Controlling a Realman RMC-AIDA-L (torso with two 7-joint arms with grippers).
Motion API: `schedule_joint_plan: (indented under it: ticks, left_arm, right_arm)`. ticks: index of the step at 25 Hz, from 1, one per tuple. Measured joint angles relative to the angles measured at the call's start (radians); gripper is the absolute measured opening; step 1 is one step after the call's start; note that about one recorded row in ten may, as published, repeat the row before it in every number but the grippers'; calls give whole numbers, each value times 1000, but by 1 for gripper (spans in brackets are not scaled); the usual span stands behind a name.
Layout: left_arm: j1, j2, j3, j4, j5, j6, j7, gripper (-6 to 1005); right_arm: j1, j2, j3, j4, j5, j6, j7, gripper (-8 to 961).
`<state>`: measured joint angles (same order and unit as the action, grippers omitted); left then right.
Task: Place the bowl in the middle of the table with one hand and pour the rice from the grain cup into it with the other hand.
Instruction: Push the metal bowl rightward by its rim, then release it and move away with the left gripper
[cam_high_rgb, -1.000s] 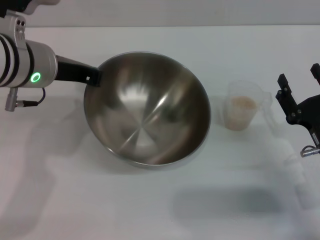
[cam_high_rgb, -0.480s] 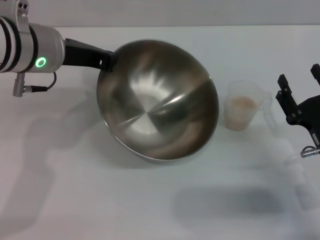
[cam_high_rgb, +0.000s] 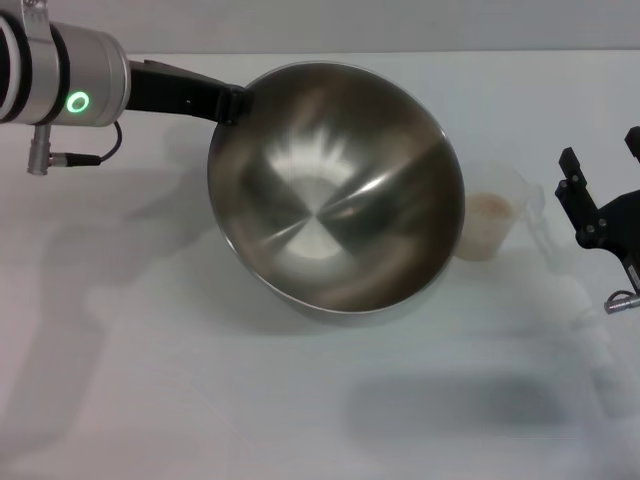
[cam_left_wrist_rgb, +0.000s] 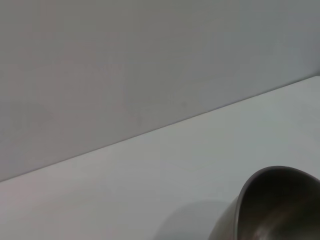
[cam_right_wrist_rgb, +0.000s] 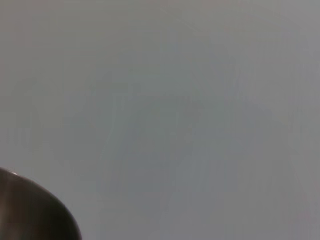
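Note:
The big steel bowl (cam_high_rgb: 335, 190) hangs tilted above the white table (cam_high_rgb: 150, 380), its opening facing up and toward me. My left gripper (cam_high_rgb: 236, 103) is shut on the bowl's far-left rim. Part of the bowl (cam_left_wrist_rgb: 280, 205) shows in the left wrist view, and its dark edge (cam_right_wrist_rgb: 30, 210) in the right wrist view. The clear grain cup (cam_high_rgb: 497, 222) stands just right of the bowl, its left side hidden behind the rim, with pale rice (cam_high_rgb: 490, 207) inside. My right gripper (cam_high_rgb: 600, 158) stands open at the right edge, apart from the cup.
The table's far edge (cam_high_rgb: 520, 52) meets a grey wall behind the bowl. The bowl casts a shadow on the tabletop (cam_high_rgb: 250, 300) beneath it.
My left arm has carried the bowl to the right and slightly away from me, tilting it more. Its rim now covers the cup's left side. The right gripper has stayed put.

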<state>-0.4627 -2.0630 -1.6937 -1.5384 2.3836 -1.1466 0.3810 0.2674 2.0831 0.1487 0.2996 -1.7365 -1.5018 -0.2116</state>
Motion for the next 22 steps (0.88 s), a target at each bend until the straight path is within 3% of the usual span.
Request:
schedule_joint_plan:
  ticks: [10,22]
  left_arm:
    - [-40,-2,-3,86,6,45,29,64]
    - [-43,-1,-3,180,10,132,64,81]
  right_arm:
    - [3,0,3,-2,0,0,0,671]
    - [4,0,5,-2,1,-1,0,672]
